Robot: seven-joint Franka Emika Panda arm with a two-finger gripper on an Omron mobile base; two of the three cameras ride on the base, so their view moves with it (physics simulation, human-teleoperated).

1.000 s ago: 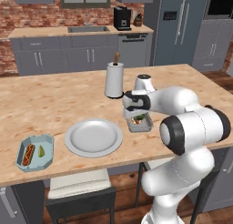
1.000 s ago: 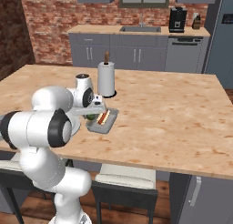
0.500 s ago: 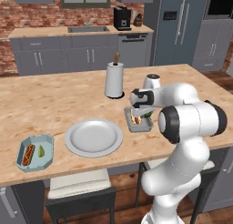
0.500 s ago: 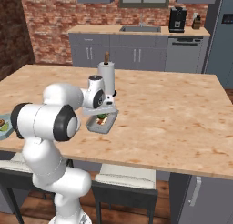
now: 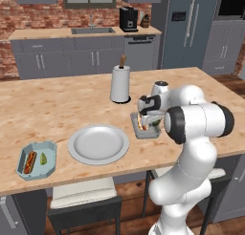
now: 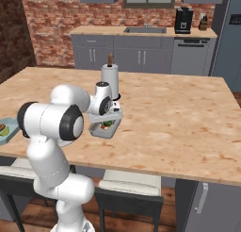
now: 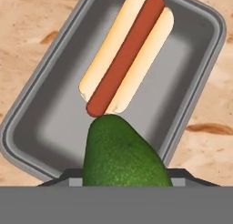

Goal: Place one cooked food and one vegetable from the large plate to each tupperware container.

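The robot's two-finger hand [image 5: 145, 118] is being held low over the grey rectangular tray [image 5: 145, 130], which is resting on the light wooden tabletop [image 5: 57, 105] just beside the round white-grey large plate [image 5: 98, 144]. In the hand view, a dark green, pear-shaped avocado [image 7: 124, 155] is being gripped between the fingers, the hand being closed on it at a middling width; the fingertips themselves are hidden behind the fruit. The avocado is being carried above the near rim of the grey rectangular tray [image 7: 195, 68], and whether it is touching the tray cannot be told. A hot dog in a pale bun [image 7: 126, 52] is lying along the tray floor. The large plate is being shown bare. Near the tabletop's left front edge, the light blue octagonal tray [image 5: 36, 160] is holding a second hot dog [image 5: 29, 162] and a small green vegetable [image 5: 43, 158]. A white paper towel roll on a dark-tipped holder [image 5: 120, 83] is standing upright behind the grey tray.
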